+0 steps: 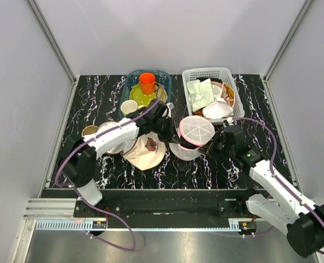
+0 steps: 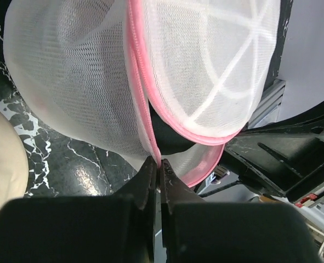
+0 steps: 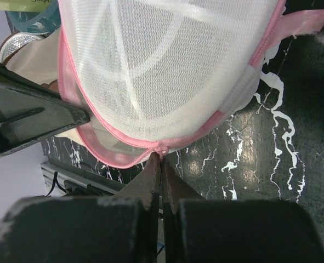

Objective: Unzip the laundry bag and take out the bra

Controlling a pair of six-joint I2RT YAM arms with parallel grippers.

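Note:
The laundry bag [image 1: 196, 130] is a round white mesh case with a pink rim and white ribs, held tilted above the table between both arms. Its two halves gape apart along one side. My left gripper [image 1: 171, 133] is shut on the pink rim, as the left wrist view shows [image 2: 160, 164] under the bag [image 2: 205, 66]. My right gripper [image 1: 214, 143] is shut on the zipper pull [image 3: 161, 148] at the bag's rim [image 3: 162, 71], with the jaws pressed together [image 3: 162, 158]. The black bra shows through the bag's opening.
A beige cap with a brown mark [image 1: 145, 152] lies under the left arm. A white basket [image 1: 227, 76] holds a pale green cloth [image 1: 200, 93] and a white domed item [image 1: 216, 109]. A blue bin [image 1: 130, 79] holds an orange cup [image 1: 147, 82]. A silver round item [image 1: 108, 131] sits at left.

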